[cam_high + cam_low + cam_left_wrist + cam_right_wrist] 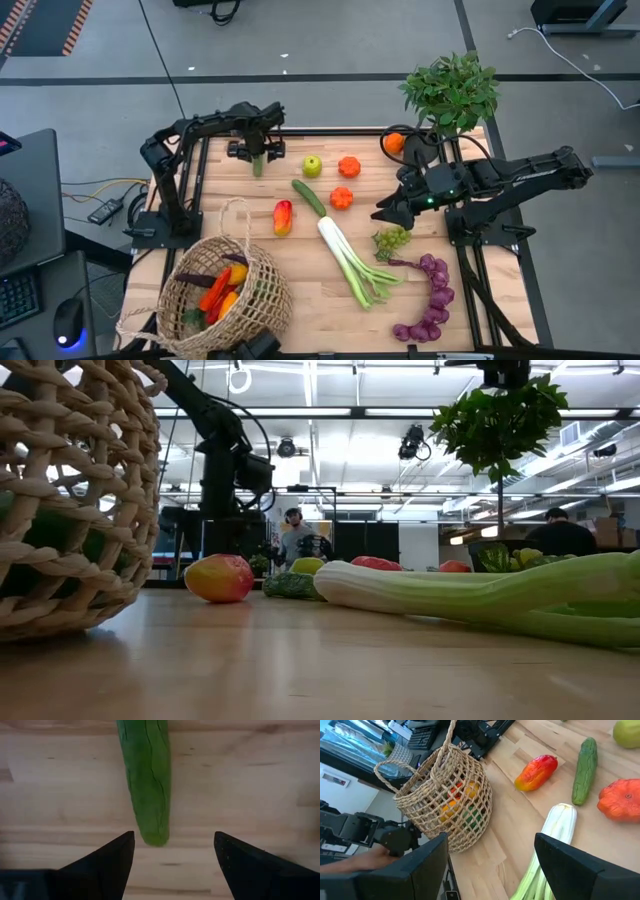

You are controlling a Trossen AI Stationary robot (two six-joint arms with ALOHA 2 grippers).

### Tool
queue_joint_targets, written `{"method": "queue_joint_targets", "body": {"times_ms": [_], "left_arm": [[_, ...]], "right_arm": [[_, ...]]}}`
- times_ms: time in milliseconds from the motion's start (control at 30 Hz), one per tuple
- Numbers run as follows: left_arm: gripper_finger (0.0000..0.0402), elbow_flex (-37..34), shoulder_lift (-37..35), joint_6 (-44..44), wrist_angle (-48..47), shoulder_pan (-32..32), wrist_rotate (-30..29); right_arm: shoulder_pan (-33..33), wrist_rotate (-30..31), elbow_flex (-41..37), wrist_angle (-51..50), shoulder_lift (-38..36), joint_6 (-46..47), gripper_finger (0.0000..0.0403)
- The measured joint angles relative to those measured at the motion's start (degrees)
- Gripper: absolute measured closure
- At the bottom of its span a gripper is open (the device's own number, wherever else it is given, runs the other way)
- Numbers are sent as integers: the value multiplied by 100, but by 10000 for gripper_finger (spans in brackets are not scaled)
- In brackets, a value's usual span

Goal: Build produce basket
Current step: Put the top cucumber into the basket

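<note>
From above, the pale wooden slatted table (300, 300) carries a round tan woven wicker basket (225, 290) near its front left corner, lying tipped with red, orange and green toy produce inside. Spread over the middle of the table are a red-and-yellow toy pepper (283, 217), a dark green toy cucumber (309, 197), a long white-and-green toy leek (352, 260), a yellow-green toy apple (312, 165) and two orange toy tomatoes (345, 182); a small bunch of green toy grapes (391, 239) and a long string of purple toy onions (430, 300) lie towards the right. The left gripper (257, 152) hangs at the table's far left edge over a second green toy cucumber (257, 165), and the right gripper (385, 215) hovers well above the green grapes, beside a leafy green potted plant (452, 92). At table height, the basket's open weave fills the left, the pepper sits beyond it, and the leek stretches across the right; a person (296, 538) stands in the room far behind. The left wrist view shows that arm's two dark fingers (107, 867) spread wide and holding nothing, the cucumber's tip lying on the wood between them. In the right wrist view, that gripper's fingers (580, 865) are likewise parted and empty, with the leek's white end, pepper, cucumber and basket beyond.
</note>
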Motion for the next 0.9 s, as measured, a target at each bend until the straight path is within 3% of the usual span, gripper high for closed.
{"method": "queue_joint_targets", "body": {"times_ms": [333, 567, 700, 900], "left_arm": [[123, 0, 380, -354, 57, -193, -903], [132, 9, 533, -473, -38, -282, -1174], [170, 11, 602, -419, -77, -289, -1184], [261, 9, 705, -324, -162, -307, -1328]], "right_arm": [[190, 39, 0, -13, 0, 411, 103], [244, 194, 0, -19, 0, 426, 103], [246, 193, 0, -20, 0, 428, 103], [249, 192, 0, -21, 0, 546, 103]]}}
